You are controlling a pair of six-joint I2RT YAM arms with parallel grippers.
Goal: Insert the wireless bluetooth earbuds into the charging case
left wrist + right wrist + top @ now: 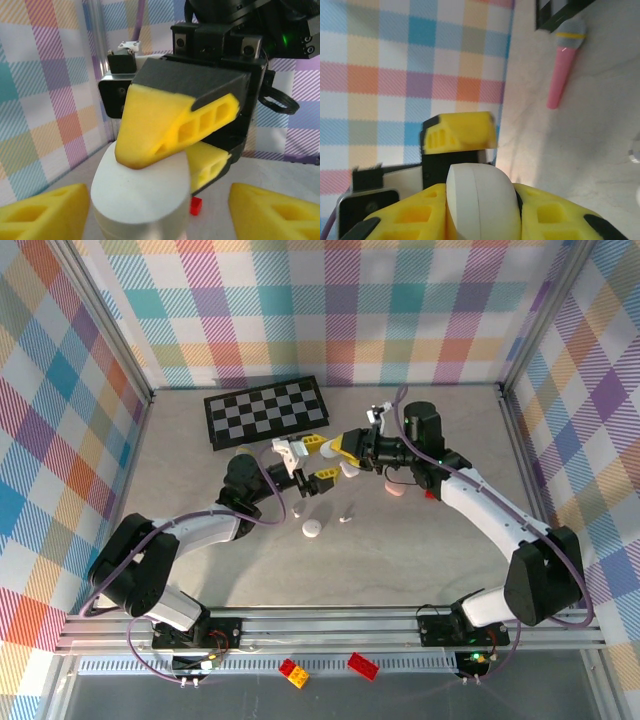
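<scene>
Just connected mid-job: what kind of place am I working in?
Most likely a lab robot test cell, not a home or shop: plaid-printed wall panels on a metal frame box in the tabletop, with props like a checkerboard and toy bricks lying about.

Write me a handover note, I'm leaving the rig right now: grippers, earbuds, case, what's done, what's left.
Right gripper: shut on the white rounded plastic charging case.
Left gripper: open, straddling that case without gripping it.
A small white plastic earbud lies loose on the grey table, nearer the arm bases.
Done: case gripped.
Left: no earbud visibly in the case; pick up earbuds and insert them.
</scene>
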